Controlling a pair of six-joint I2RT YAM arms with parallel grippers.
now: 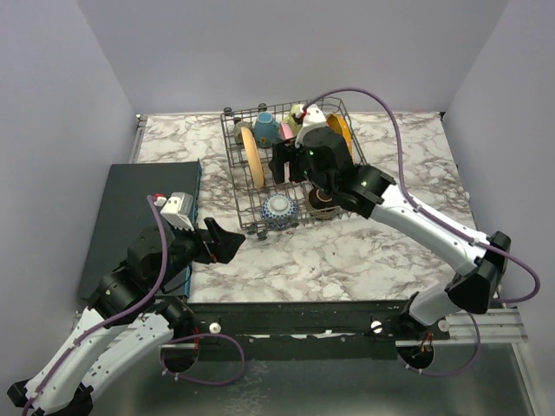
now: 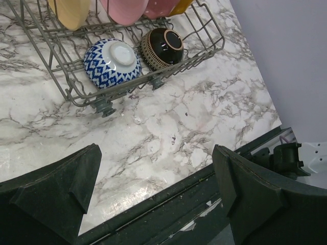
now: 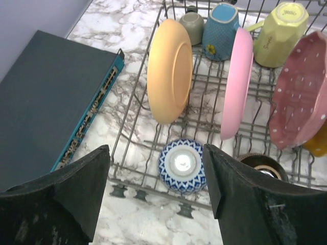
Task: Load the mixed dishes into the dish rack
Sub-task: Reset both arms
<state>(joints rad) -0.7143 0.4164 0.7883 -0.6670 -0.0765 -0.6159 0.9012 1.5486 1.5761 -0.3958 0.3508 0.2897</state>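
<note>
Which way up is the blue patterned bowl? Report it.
Inverted: the blue patterned bowl shows its white base facing up, in the dish rack.

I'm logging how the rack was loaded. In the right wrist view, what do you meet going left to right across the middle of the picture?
From the left: dark mat → orange plate → plain pink plate → pink white-dotted plate.

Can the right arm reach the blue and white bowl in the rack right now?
Probably yes: the right end effector hangs open above the blue and white bowl, nothing between them; the orange plate stands further back.
</note>
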